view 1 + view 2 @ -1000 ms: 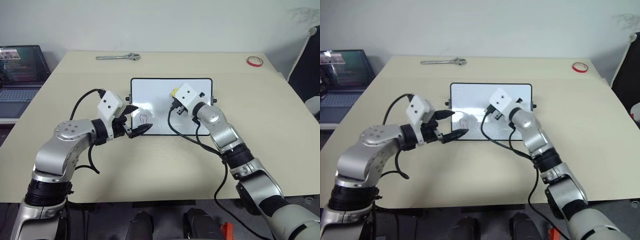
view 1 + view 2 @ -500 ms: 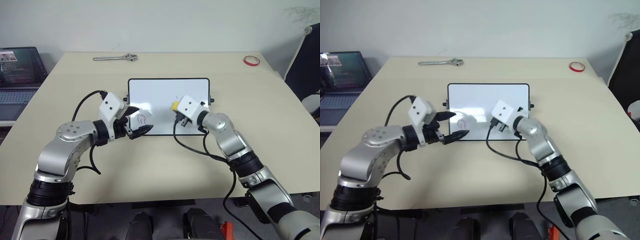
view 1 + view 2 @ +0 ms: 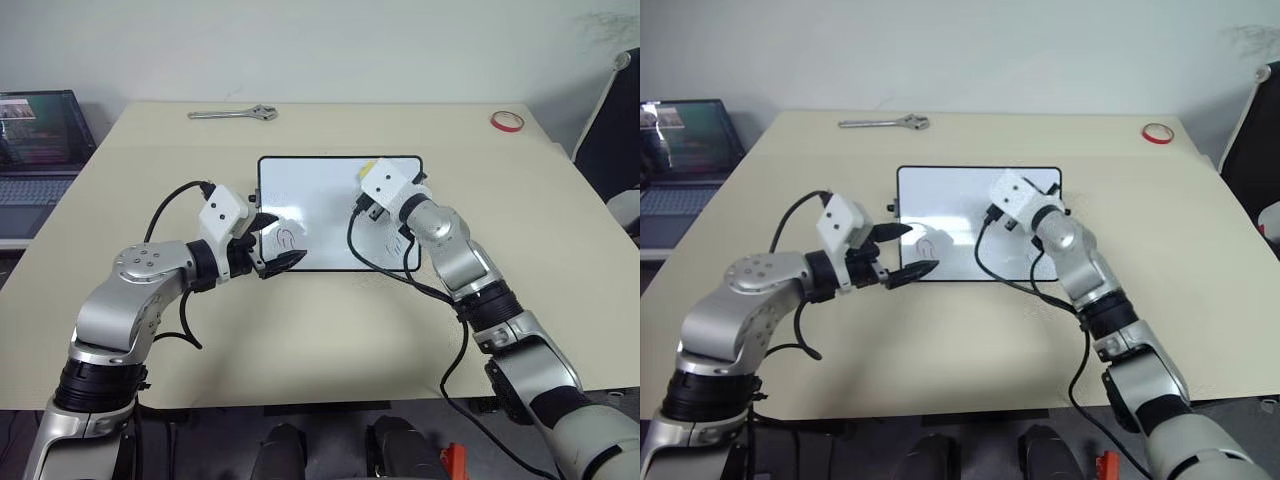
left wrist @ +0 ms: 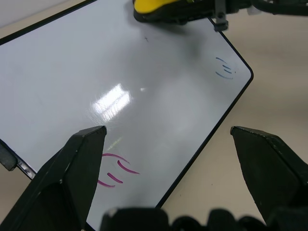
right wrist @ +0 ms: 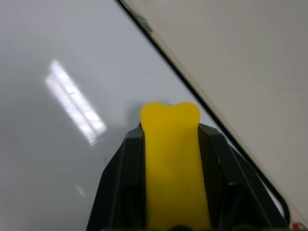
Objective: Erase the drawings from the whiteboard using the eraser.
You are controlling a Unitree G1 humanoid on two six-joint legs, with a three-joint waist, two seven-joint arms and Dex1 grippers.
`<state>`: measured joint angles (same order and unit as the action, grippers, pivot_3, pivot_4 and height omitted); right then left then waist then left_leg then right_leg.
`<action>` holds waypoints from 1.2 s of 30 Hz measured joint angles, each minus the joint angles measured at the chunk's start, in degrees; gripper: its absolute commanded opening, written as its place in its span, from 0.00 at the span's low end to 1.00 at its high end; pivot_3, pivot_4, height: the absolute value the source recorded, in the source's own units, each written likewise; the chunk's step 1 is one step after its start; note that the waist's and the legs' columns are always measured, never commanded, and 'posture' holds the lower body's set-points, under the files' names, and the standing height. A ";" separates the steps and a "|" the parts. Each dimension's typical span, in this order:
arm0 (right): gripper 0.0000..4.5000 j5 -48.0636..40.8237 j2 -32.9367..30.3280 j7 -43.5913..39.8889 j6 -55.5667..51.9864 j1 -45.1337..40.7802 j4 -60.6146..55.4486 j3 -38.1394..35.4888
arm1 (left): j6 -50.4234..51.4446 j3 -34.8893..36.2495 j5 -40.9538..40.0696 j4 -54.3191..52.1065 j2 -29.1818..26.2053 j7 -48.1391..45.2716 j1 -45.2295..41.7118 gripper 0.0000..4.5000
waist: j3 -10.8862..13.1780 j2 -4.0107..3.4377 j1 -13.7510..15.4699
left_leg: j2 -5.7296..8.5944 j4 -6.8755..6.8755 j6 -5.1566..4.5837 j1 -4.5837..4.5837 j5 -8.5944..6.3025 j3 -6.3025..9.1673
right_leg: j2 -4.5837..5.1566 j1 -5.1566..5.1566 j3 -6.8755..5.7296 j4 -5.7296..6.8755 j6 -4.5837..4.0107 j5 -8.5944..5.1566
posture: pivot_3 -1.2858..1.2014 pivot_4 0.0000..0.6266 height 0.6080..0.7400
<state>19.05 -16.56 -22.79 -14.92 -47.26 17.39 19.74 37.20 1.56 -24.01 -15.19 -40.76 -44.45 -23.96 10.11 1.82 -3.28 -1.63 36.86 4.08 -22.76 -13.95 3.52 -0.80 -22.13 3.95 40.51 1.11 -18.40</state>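
Left claw (image 3: 272, 243) sits at the near left corner of the whiteboard (image 3: 320, 190), its two black fingers wide apart and holding nothing. Right by it is a pink scribble (image 4: 115, 171) of a few curved lines. Over on the right, the right claw (image 5: 171, 159) is squeezed shut on the yellow eraser (image 5: 172, 163), up at the far right part of the board. A small blue scribble (image 4: 224, 68) sits at the near right corner.

I think the rubbing is partway done, with two drawings left to go. Next, the eraser should slide back toward me onto the blue marks, pressing flat.

The board is smooth, shiny and white with a thin black frame and round corners. The eraser is a small block. The table (image 3: 300, 330) is pale and plain.
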 measured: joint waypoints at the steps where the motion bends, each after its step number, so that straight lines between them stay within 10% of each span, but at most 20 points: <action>1: 0.25 -0.04 -0.49 -2.26 -0.46 1.10 -1.60 0.87 | 0.00 0.00 -0.01 0.00 0.00 -0.01 0.00 1.00 | 0.00 0.00 -0.01 | 0.01 0.01 0.00 0.03 0.00 0.00 | 0.00 0.02 0.01 0.01 0.00 0.00 | 0.52 0.24 1.00; 26: 0.25 0.42 -0.88 -1.56 -3.03 5.02 -6.84 0.30 | -0.16 -0.08 0.04 0.12 0.79 0.11 -0.53 1.00 | 0.00 0.01 -0.01 | 0.03 0.04 0.00 0.12 0.02 0.03 | -0.03 0.11 -0.01 0.04 -0.01 0.02 | 0.52 0.24 1.00; 36: 0.25 -21.10 -1.21 -9.21 -15.88 15.59 -32.88 -16.12 | -0.83 0.78 -2.08 -0.40 2.83 -0.40 1.10 1.00 | 0.09 -0.05 0.70 | -0.05 -0.33 0.02 -0.34 -0.05 0.29 | 0.08 -0.07 -0.21 -0.63 0.00 0.01 | 0.52 0.24 1.00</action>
<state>-2.05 -17.77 -32.00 -30.80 -31.67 -15.49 3.62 36.37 2.35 -26.08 -15.59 -37.93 -44.85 -22.86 10.21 1.77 -2.58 -1.68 36.53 4.10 -23.09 -14.00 3.81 -0.71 -22.20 3.74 39.88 1.11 -18.40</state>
